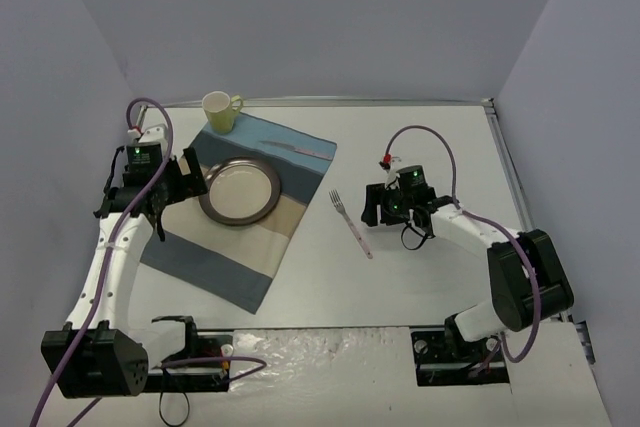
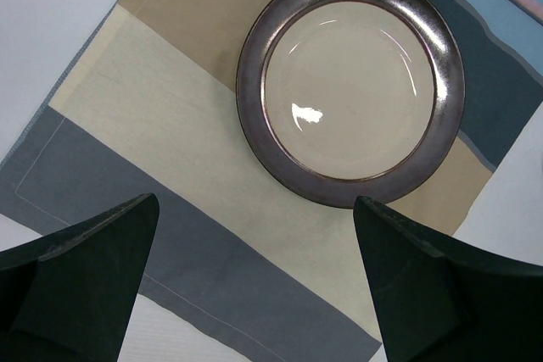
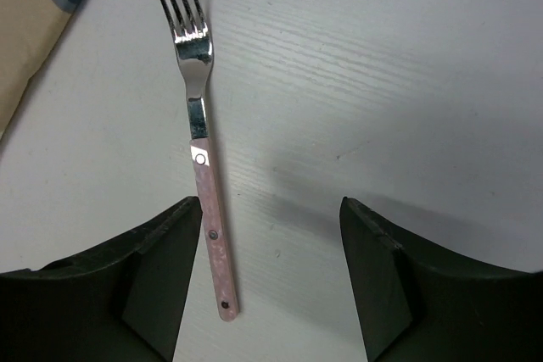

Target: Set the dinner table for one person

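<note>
The white table is filling the overhead view from the arm bases to the far wall, and everything else is resting on it. On its left half a blue-and-beige striped placemat is lying at an angle, with a dark-rimmed cream plate sitting on the mat's far half. Only from above are we seeing the pale yellow-green mug standing upright at the mat's far left corner and the whole knife lying across the mat's far end. The left wrist camera is catching just part of the knife's blade and pink handle in its top right corner. The fork is lying on bare table just right of the mat, tines pointing away from the bases. The right wrist camera is adding the rivets in its mottled pink handle. The left fingers are standing wide apart above the mat by the plate's rim, gripping nothing. The right fingers are parted too, still to the right of the fork's handle, which is lying close to the finger on the left of that view. We cannot tell whether they are touching.
</note>
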Action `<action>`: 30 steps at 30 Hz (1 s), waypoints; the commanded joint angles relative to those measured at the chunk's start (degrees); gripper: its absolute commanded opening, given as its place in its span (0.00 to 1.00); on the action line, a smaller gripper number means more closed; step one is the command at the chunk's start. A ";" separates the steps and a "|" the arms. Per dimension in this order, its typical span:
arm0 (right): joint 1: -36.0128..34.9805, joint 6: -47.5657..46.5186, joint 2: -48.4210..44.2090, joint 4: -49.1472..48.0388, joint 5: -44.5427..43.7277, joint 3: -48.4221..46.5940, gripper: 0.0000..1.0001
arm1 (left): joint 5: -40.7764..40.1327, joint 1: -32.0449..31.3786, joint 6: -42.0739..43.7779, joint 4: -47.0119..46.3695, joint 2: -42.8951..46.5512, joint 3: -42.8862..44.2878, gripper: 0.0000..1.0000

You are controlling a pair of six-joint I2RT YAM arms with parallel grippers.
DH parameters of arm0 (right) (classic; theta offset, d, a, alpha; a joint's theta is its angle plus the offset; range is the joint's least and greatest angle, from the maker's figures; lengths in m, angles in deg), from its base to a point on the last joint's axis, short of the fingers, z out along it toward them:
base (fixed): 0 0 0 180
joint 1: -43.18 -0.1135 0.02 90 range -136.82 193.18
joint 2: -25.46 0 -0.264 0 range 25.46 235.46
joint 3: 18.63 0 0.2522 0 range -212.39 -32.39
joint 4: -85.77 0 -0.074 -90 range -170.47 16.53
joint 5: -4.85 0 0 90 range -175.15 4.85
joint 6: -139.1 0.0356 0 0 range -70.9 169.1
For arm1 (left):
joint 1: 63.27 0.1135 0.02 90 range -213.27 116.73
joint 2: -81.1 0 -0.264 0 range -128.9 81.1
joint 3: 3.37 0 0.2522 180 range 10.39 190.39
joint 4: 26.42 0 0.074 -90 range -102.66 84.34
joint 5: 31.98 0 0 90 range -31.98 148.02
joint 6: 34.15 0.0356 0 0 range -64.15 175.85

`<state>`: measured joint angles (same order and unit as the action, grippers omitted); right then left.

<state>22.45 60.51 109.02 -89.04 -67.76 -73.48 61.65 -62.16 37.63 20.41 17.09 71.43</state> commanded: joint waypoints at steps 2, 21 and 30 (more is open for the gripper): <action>-6.94 -2.53 -5.31 2.95 -11.42 -2.98 0.65 | -0.24 -0.49 0.35 -2.89 0.05 0.96 0.97; -18.91 2.56 9.97 3.82 -20.30 -7.69 0.54 | -2.67 -2.25 0.70 -2.31 1.52 0.84 0.97; -21.52 0.38 8.13 5.38 -23.09 -9.30 0.00 | -3.11 -2.37 0.50 -1.63 1.87 1.34 0.97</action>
<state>3.23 62.66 120.05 -84.99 -87.45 -79.86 59.44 -64.38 37.67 20.47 17.43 71.43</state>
